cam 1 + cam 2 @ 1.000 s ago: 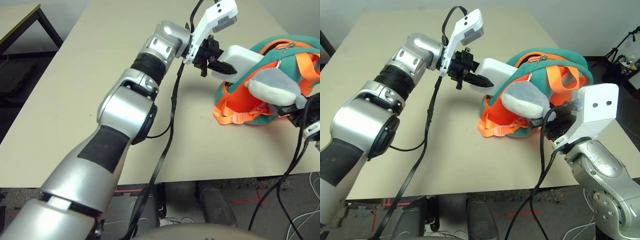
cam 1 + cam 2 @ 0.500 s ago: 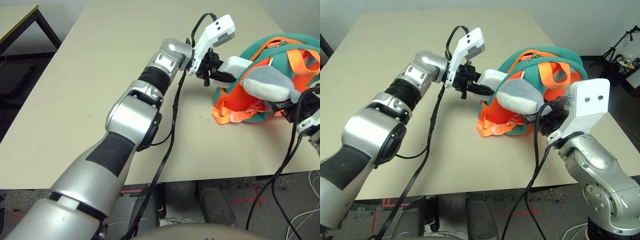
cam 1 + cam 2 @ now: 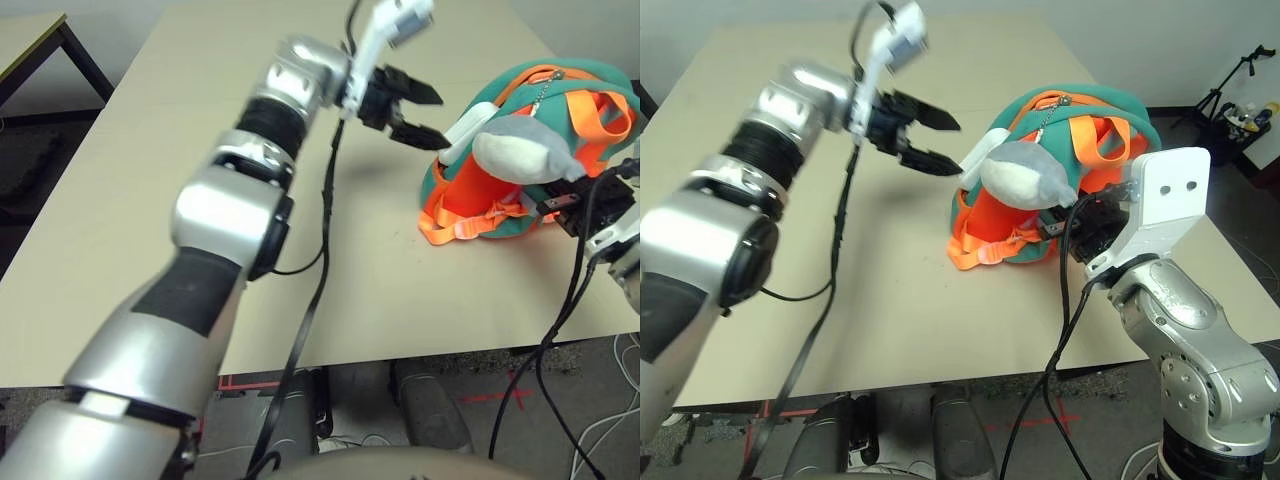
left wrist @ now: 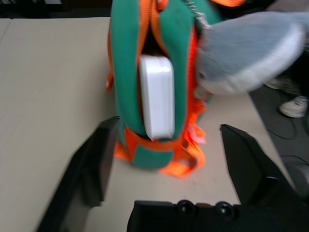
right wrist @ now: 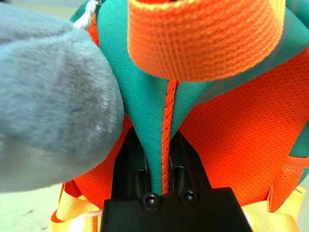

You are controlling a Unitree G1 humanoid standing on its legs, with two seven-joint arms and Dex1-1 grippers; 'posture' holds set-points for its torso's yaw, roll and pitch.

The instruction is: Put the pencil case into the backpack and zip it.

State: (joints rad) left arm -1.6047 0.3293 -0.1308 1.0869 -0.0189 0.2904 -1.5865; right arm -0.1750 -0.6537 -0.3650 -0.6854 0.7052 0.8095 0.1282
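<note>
Left wrist view shows the left end effector (image 4: 164, 159) now released and backed off, the pencil case (image 4: 157, 99) left wedged in the backpack (image 4: 125, 72) opening, while the right end effector (image 5: 161, 166) stays clenched on the backpack's seam, so zipping remains.

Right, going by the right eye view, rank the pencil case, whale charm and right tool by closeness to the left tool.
1. pencil case, poking from the backpack opening, just right of the left tool.
2. whale charm, just beyond it.
3. right tool, at the backpack's near right side.
</note>
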